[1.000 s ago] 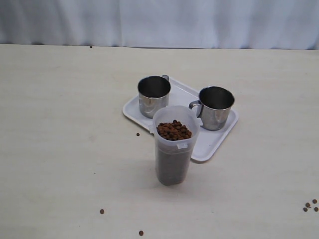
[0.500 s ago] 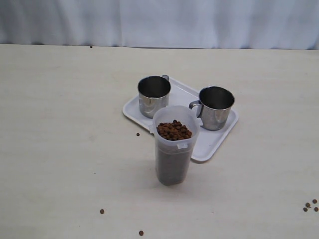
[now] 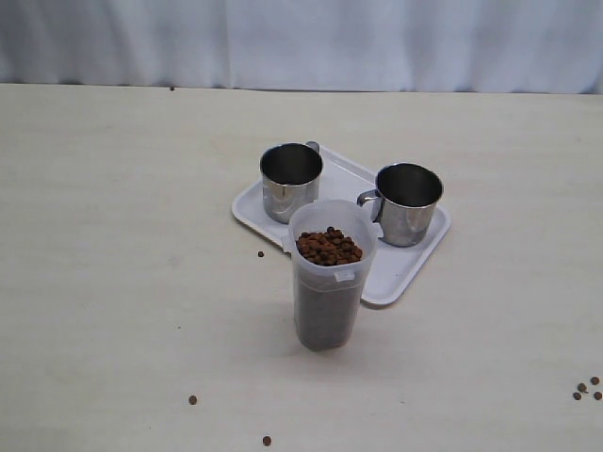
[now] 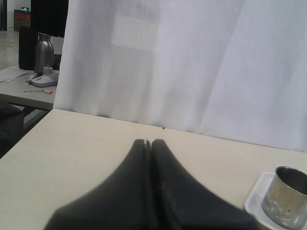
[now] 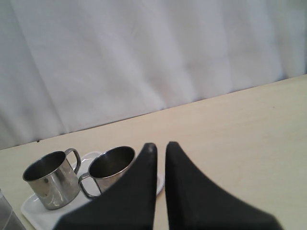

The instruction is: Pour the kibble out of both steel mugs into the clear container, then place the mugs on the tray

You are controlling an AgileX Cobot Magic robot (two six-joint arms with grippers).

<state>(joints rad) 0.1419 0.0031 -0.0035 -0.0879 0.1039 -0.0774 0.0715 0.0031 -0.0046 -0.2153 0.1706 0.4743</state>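
A: Since both steel mugs [image 3: 290, 181] stand upright on the tray [image 3: 391, 278] and look empty, is anything left?
B: Looks finished to me; kibble [image 3: 329, 247] fills the clear container [image 3: 327, 282] nearly to its rim; container sits on the table [image 3: 113, 282], just beside the tray.
A: Grippers?
B: left gripper [image 4: 151, 142] fingers pressed together, holding nothing; one mug ahead of its tips, well apart; right gripper [image 5: 157, 146] closed to a sliver, also empty; both mugs ahead of its fingers, not touching.
A: Loose ends?
B: few stray pellets [image 3: 586, 389] scattered on the table, far from either gripper; otherwise nothing left, I'd judge.
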